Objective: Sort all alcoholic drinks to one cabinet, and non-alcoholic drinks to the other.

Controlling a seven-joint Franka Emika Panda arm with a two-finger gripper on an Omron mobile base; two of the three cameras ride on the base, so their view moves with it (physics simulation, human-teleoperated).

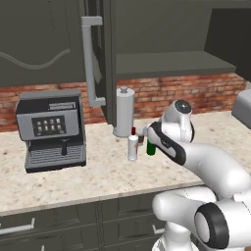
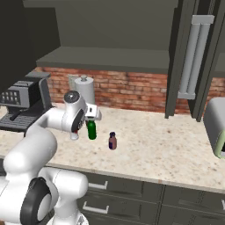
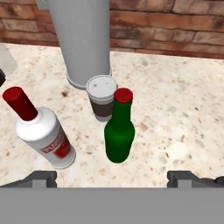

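My gripper (image 3: 113, 178) is open and hovers just in front of and above the dark-green bottle (image 3: 119, 136), which stands upright with a red cap between my spread fingertips (image 3: 42, 178). To its left stands the white bottle (image 3: 43, 136) with red cap and red label. The white-lidded coffee cup (image 3: 101, 99) sits just behind the green bottle. The tiny purple bottle (image 2: 113, 141) stands alone to the right of the green bottle (image 2: 91, 130). Above the counter, an open wall cabinet shows its bare shelf (image 1: 171, 61), its door swung out with a pale bar handle (image 1: 90, 63).
A tall grey canister (image 3: 81, 39) stands against the brick wall behind the cup. A coffee machine (image 1: 50, 128) sits at the counter's left. A toaster (image 2: 217, 127) is at the right. Another open door with a bar handle (image 2: 193, 57) hangs over the right counter.
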